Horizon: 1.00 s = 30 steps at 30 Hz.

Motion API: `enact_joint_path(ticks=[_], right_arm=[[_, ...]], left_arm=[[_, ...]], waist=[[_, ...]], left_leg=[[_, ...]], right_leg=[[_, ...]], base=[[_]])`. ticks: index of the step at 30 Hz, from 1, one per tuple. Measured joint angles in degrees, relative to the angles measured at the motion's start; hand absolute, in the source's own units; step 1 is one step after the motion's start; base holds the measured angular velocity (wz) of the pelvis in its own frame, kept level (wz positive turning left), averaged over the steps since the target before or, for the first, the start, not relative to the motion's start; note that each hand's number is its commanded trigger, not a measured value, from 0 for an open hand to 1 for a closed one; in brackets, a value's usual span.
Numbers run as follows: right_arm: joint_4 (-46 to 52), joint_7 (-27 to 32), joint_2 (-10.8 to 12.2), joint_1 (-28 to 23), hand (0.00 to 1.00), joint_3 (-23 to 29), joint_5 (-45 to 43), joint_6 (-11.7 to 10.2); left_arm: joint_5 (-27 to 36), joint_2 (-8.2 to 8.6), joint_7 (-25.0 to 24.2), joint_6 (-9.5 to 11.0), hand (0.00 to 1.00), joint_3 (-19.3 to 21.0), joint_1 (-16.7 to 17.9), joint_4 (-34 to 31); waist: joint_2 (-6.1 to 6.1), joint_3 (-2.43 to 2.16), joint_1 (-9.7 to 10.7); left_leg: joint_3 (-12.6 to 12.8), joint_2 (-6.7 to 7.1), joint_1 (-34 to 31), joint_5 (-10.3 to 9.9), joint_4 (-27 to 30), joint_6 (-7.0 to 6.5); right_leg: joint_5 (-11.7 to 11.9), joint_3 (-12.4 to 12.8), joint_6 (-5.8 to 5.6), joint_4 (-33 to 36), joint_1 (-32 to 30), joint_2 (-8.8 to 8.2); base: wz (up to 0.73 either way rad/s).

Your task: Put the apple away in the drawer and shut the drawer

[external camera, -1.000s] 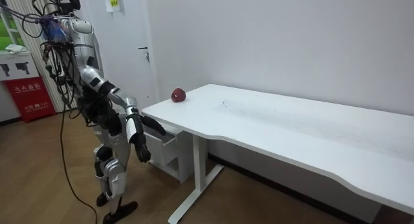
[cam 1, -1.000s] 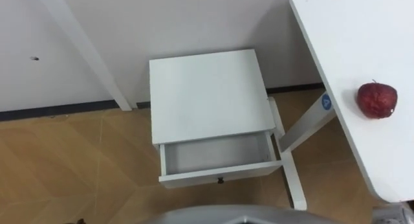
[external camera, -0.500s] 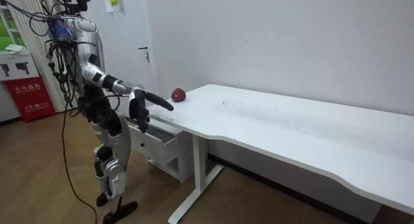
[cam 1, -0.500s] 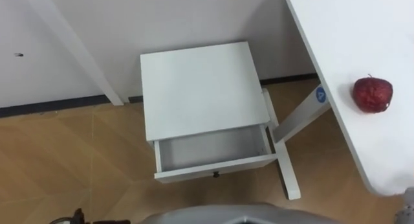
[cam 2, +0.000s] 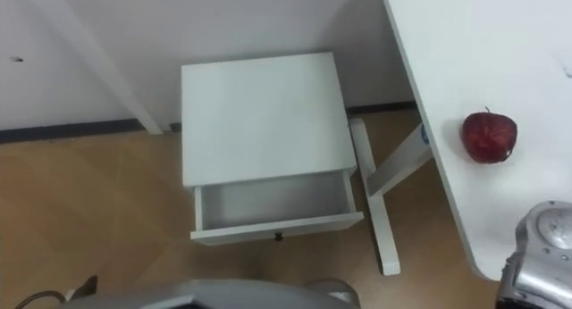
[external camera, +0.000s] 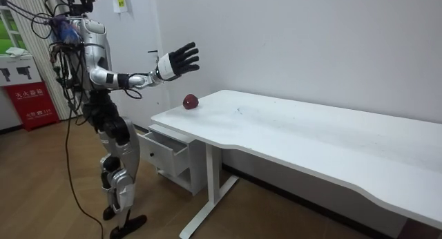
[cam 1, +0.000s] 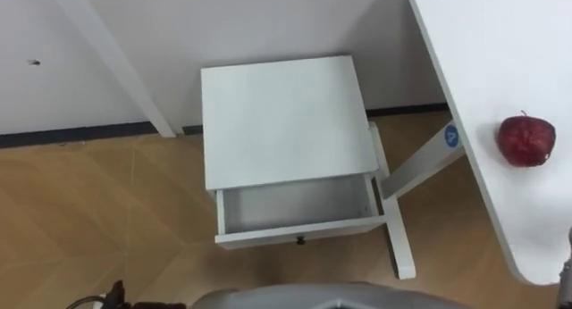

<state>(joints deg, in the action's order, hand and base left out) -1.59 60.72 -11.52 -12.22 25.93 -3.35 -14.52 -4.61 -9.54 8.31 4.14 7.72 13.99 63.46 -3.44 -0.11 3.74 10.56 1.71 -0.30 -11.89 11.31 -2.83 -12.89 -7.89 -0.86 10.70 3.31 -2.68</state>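
**Apple on the tabletop, drawer open, right hand in the air**

The red apple (cam 1: 525,140) sits on the white tabletop (cam 1: 500,41), to the right of the white cabinet (cam 1: 281,117) and near the tabletop's edge on the cabinet's side. No hand touches it.

The drawer (cam 1: 295,206) is pulled out of the cabinet's front, with its pale inside bare and a small dark knob (cam 1: 301,241) on its front panel.

In the room view the right hand (external camera: 177,61) is held out at about shoulder height, above the cabinet and to the room view's left of the apple. Its fingers are spread wide and it holds nothing.

The tabletop's slanted white leg (cam 1: 420,162) comes down just beside the cabinet's right side, with a round blue sticker (cam 1: 450,136) near its top. Its long white foot (cam 1: 399,242) lies on the floor along that side, reaching past the drawer's front.

The cabinet stands on a wooden floor (cam 1: 98,211) with its back to a white wall (cam 1: 250,23). A dark skirting board (cam 1: 80,135) runs along the wall's foot on either side of it.

The robot stands upright on the cabinet's drawer side, at the tabletop's end. Behind it, at the room view's left edge and well away from the cabinet, is a red box (external camera: 31,101).
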Motion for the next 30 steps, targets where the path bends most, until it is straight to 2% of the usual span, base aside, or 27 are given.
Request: enact_joint_path(ticks=[7, 10, 14, 20, 26, 30], right_arm=[[1.76, -6.92, 0.04, -0.06, 0.00, -6.92, -1.77, 0.35], [1.79, -10.22, 0.06, -0.27, 0.00, -7.56, -1.77, 0.55], [1.62, -14.68, 0.46, -0.52, 0.00, -10.03, -1.71, 1.06], [-1.23, -21.06, 1.05, -2.68, 0.00, -14.34, 0.78, 1.92], [-7.23, -24.20, 3.03, -3.18, 0.00, -16.11, 1.33, 2.39], [-9.47, -24.60, 3.03, -2.42, 0.00, -16.18, 0.94, 1.99]], left_arm=[[-0.11, -0.01, 0.04, -0.07, 0.00, -0.15, 0.36, 0.16], [-0.11, -0.04, 0.17, -0.07, 0.00, -0.10, 0.48, 0.14], [-0.03, 0.00, 0.17, -0.56, 0.00, -0.05, 1.69, 0.13], [-0.08, 0.00, 0.20, -0.50, 0.00, -0.02, 1.76, 0.20], [-0.08, 0.08, 1.36, -0.56, 0.00, -0.04, 1.78, 0.24], [-0.08, 0.11, 2.05, -0.55, 0.00, -0.10, 1.81, 0.04]], waist=[[0.38, 0.10, -1.88], [0.79, 0.07, -2.47], [0.97, 0.07, -2.36], [0.82, 0.19, -2.42], [1.03, 0.04, -2.42], [1.25, -0.13, -2.06]], left_leg=[[-0.35, -0.01, -0.19, 0.00, 0.23, -0.01], [-0.34, -0.01, -0.06, 0.00, 0.21, -0.01], [-0.36, -0.03, 0.17, 0.00, 0.21, -0.01], [-0.38, -0.12, 0.43, 0.00, 0.05, -0.01], [-0.36, -0.04, 1.08, 0.00, -0.12, -0.02], [-0.38, -0.05, 1.68, 0.00, -0.22, -0.02]], right_leg=[[0.01, -0.17, 0.02, 0.06, -0.02, -0.11], [0.01, -0.17, 0.01, 0.03, 0.13, -0.12], [0.01, -0.23, 0.01, -0.13, 0.73, -0.11], [0.01, -0.46, 0.01, -0.12, 1.12, -0.21], [0.02, -0.14, 0.01, -0.15, 1.67, -0.19], [0.02, -0.08, 0.01, -0.20, 1.83, -0.16]], base=[[0.00], [0.00], [0.00], [0.02], [0.00], [0.00]])
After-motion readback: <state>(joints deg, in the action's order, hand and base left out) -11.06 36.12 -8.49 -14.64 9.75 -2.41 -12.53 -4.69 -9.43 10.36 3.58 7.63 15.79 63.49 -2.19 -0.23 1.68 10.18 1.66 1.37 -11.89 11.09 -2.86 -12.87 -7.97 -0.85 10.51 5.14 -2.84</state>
